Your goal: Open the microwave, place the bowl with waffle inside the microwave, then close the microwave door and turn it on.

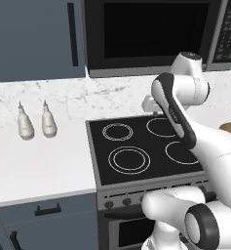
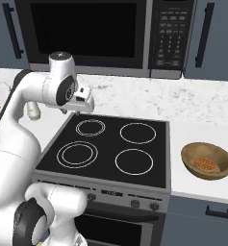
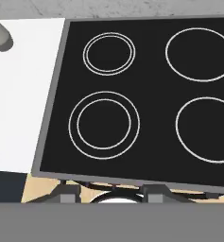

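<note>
Hovering above the front left edge of the stovetop (image 2: 108, 146), the claw (image 2: 82, 102) points down at the burner rings; whether it is open or closed cannot be told. The microwave (image 2: 106, 36) above has its microwave door (image 2: 84, 31) shut. The bowl (image 2: 207, 160), holding the waffle (image 2: 206, 165), sits on the counter (image 2: 202, 139) right of the stovetop, well apart from the claw.

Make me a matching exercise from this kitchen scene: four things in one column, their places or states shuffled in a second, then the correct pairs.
Things:
1. microwave door
2. bowl
3. two white bottles
4. stovetop

Places or states:
A. on the counter left of the stove
B. closed
C. bare, four rings with nothing on them
D. on the counter right of the stove, waffle inside

Pairs: 1-B, 2-D, 3-A, 4-C
</note>
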### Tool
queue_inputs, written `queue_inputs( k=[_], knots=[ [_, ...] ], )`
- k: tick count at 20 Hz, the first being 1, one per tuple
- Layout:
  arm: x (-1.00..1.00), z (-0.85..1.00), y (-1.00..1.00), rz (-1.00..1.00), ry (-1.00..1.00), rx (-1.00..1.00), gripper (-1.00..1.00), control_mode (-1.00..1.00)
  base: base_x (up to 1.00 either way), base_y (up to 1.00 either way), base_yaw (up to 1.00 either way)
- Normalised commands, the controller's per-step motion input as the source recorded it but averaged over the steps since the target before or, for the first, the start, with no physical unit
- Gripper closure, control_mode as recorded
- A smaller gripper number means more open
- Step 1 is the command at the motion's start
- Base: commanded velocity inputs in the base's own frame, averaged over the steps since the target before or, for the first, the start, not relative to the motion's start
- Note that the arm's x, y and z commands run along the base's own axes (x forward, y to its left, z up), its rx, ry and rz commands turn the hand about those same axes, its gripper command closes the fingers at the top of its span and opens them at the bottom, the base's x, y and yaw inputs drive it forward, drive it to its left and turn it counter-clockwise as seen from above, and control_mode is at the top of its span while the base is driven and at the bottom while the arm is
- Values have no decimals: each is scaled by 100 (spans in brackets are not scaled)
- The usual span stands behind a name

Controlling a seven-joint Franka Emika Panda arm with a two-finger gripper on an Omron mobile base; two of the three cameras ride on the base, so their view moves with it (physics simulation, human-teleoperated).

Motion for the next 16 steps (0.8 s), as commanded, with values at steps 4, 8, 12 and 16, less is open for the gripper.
queue_inputs(
  k=[4,8,12,16],
  knots=[
    [-1,9,-32,-6,-10,11,-100,-100,0,0,0],
    [0,49,-91,-12,-46,42,-100,-100,0,0,0],
    [6,19,-97,-22,-30,28,-100,-100,0,0,0],
    [10,-4,-42,0,-6,0,-100,-100,0,0,0]
  ],
)
